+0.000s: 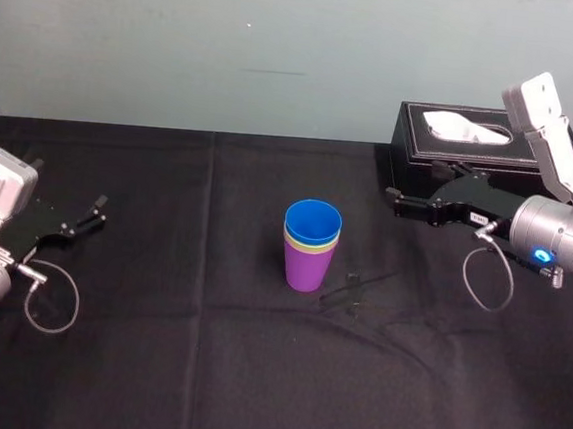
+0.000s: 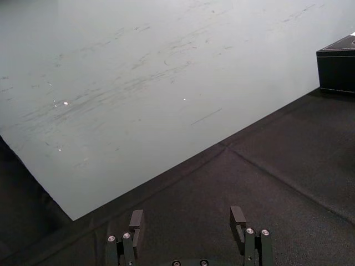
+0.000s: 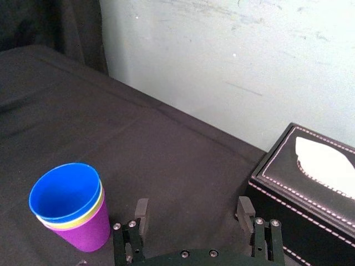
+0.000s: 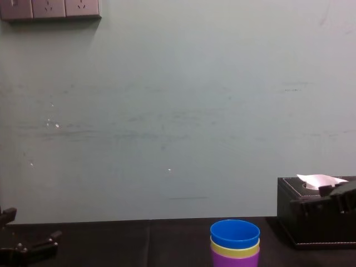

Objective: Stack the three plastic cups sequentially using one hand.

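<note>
The three plastic cups stand nested upright in one stack at the table's middle: the purple cup outermost, the yellow-green cup showing as a rim inside it, the blue cup on top. The same stack appears in the right wrist view and the chest view. My right gripper hovers to the right of the stack, apart from it, open and empty, in front of the tissue box; its fingers show with bare cloth between them. My left gripper rests open at the far left, with its fingers spread.
A black tissue box with a white tissue stands at the back right, just behind my right arm. A pale wall rises along the table's far edge. Black cloth covers the table.
</note>
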